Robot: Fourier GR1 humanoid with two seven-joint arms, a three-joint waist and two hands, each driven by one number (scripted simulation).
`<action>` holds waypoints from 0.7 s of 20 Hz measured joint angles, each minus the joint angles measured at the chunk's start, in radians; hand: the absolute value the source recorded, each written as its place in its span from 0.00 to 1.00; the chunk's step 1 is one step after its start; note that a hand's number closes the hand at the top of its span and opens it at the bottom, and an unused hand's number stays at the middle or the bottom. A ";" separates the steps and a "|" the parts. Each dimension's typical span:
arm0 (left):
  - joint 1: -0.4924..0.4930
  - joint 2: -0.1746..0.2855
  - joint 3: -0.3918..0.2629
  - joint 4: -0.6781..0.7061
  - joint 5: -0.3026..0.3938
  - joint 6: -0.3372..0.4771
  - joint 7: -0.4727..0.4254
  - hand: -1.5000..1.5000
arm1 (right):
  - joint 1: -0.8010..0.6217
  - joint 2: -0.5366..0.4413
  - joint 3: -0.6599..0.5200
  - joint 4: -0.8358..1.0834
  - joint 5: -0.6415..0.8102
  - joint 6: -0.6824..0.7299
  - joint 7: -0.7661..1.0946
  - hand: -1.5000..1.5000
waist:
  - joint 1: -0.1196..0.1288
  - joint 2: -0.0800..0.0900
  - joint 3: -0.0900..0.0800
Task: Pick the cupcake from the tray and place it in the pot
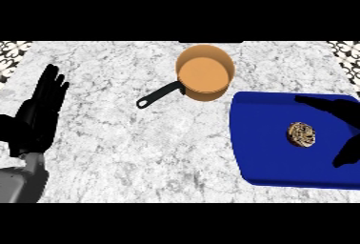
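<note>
Left hand rests at the lower left edge, fingers straight and pointing up. Right hand hovers over the blue tray — fingers spread wide, not touching the cupcake lying on it. Beyond, the orange pot stands on the counter.

No text, label, brand, number or sign can be read. The copper pot in the upper middle of the frame, the blue tray at the right, the cupcake on it and the marbled table are unmarked. The patterned tiles in the upper corners show ornament only.
</note>
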 measured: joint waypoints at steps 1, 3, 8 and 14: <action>-0.003 -0.005 0.007 0.006 -0.006 -0.005 -0.005 0.50 | -0.007 0.006 -0.006 0.019 0.017 -0.007 -0.003 0.00 | 0.000 0.000 0.000; -0.009 -0.014 0.019 0.013 -0.018 -0.012 -0.001 0.50 | -0.022 0.038 -0.012 0.029 0.042 -0.010 0.018 0.00 | 0.000 0.000 0.000; -0.026 -0.037 0.036 0.006 -0.047 -0.030 0.038 0.50 | -0.025 0.078 -0.030 0.065 0.105 -0.032 -0.013 0.00 | 0.000 0.000 0.000; 0.001 -0.077 0.052 -0.005 -0.082 -0.045 0.027 0.50 | -0.030 0.131 -0.040 0.159 0.195 -0.103 -0.048 0.00 | 0.001 0.000 0.000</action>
